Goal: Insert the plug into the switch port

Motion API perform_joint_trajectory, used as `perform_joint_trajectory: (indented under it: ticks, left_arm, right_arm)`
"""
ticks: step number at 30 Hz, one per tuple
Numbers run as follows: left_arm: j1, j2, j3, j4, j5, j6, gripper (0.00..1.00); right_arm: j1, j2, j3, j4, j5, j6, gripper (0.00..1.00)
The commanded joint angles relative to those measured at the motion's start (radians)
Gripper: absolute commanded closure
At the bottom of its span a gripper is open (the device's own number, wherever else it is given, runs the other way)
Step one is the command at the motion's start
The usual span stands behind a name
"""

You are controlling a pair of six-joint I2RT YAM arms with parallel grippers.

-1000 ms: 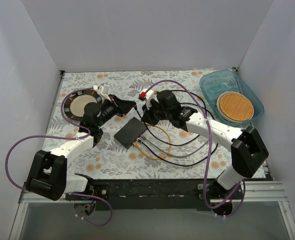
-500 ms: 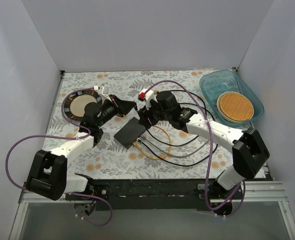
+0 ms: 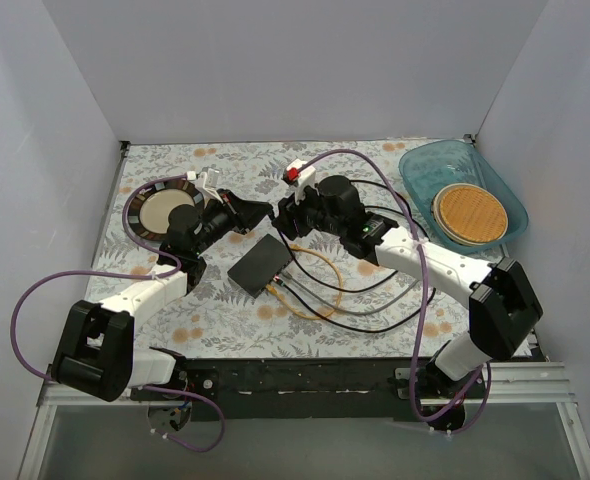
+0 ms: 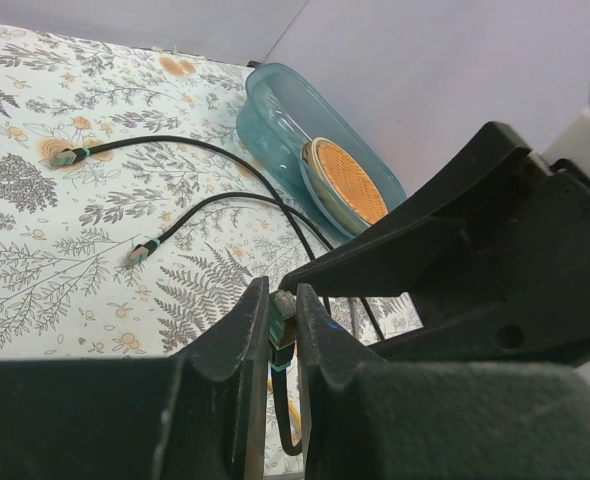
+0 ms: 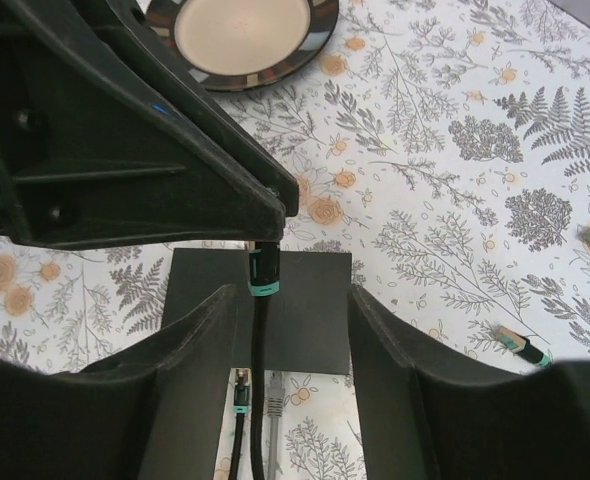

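Soft, even light from above fills my pale-walled enclosure, so the fern-printed tablecloth (image 3: 205,320) reads bright, with only faint, diffuse shadows under my arms and cables and no hard glare. In my left wrist view, my left gripper's black fingers (image 4: 225,390) loom dark and soft-edged along the bottom, while the translucent blue plastic tub (image 4: 275,110) at the cloth's far edge carries a pale sheen. My right gripper's black fingers (image 5: 190,380) are blurred and nearly featureless, yet the flat matte-black rectangular box (image 5: 305,310) beyond is sharp.
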Motion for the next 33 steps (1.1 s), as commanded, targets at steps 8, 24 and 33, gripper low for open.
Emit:
perform_joint_trajectory:
  ticks: [8, 24, 33]
  left_arm:
    - [-0.002, -0.042, 0.018, 0.011, -0.005, 0.003, 1.0]
    - [-0.003, -0.04, 0.021, 0.0, 0.004, 0.017, 0.81]
    - [-0.002, -0.083, 0.056, -0.204, -0.187, 0.105, 0.1]
  right_arm:
    - [0.002, 0.045, 0.037, 0.074, -0.002, 0.039, 0.62]
    - [0.002, 0.077, 0.057, 0.066, 0.001, 0.051, 0.99]
    - [-0.006, 0.023, -0.025, -0.006, 0.069, -0.009, 0.99]
